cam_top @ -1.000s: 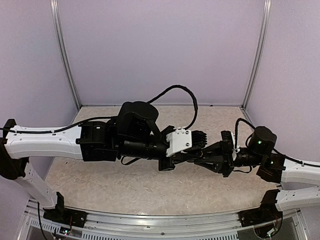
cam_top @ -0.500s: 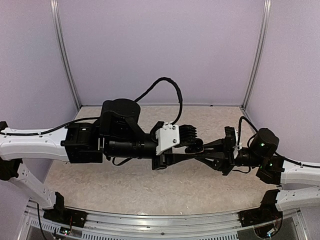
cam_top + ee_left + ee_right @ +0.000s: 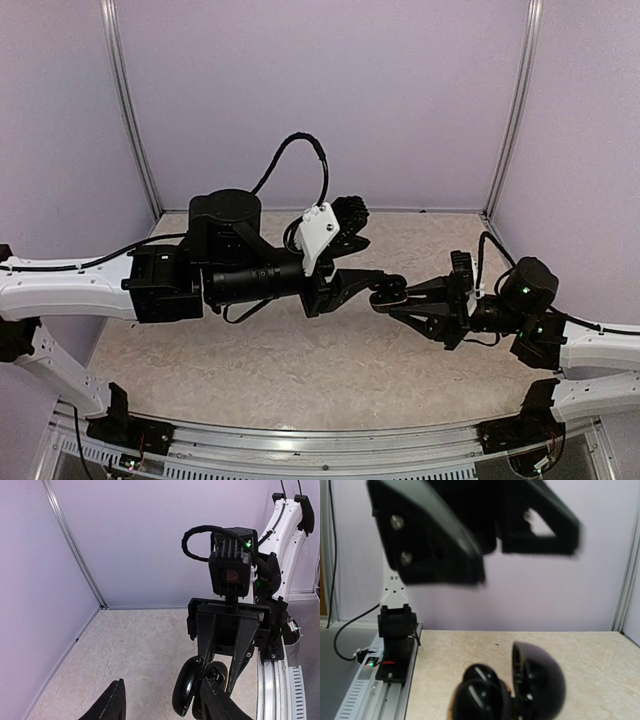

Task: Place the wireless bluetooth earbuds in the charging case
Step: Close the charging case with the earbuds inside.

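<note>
A glossy black charging case hangs in the air over the middle of the table, with my right gripper shut on it. Its lid stands open beside the lower half. Two rounded black lumps sit in that lower half; I cannot tell whether they are the earbuds. My left gripper is just left of the case and slightly above it, open with nothing between its fingers. In the left wrist view the case shows just beyond the right fingertip.
The beige table top is walled by pale lilac panels at the back and both sides. A metal rail with the arm bases runs along the near edge. The left arm's cable loops upward.
My left gripper has opened, rolled about its axis and drawn back to the left, away from the case. The right gripper has barely moved, still holding the case.
</note>
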`<action>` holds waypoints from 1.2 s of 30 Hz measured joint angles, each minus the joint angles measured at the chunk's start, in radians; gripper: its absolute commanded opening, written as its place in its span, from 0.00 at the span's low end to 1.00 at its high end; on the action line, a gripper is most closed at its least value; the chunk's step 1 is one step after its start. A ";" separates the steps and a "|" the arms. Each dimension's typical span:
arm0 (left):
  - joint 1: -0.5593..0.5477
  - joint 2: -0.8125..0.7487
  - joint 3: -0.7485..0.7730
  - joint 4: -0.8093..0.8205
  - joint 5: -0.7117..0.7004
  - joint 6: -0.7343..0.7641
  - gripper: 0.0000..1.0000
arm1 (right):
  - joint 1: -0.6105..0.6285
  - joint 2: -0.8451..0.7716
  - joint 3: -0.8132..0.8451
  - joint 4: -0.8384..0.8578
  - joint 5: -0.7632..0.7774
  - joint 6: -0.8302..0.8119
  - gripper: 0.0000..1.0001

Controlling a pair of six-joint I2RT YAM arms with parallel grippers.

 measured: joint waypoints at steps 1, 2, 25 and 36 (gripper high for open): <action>0.005 0.013 0.007 -0.003 0.004 -0.023 0.60 | 0.000 0.001 0.000 0.002 -0.004 0.000 0.00; 0.014 0.025 0.012 -0.006 0.017 -0.040 0.64 | 0.000 0.002 0.000 0.003 -0.008 0.001 0.00; 0.046 0.039 -0.119 0.077 0.316 0.002 0.78 | 0.000 0.040 0.006 0.012 -0.045 0.001 0.00; -0.015 0.050 -0.108 0.073 0.200 0.142 0.71 | 0.003 0.040 0.006 0.007 -0.053 0.021 0.00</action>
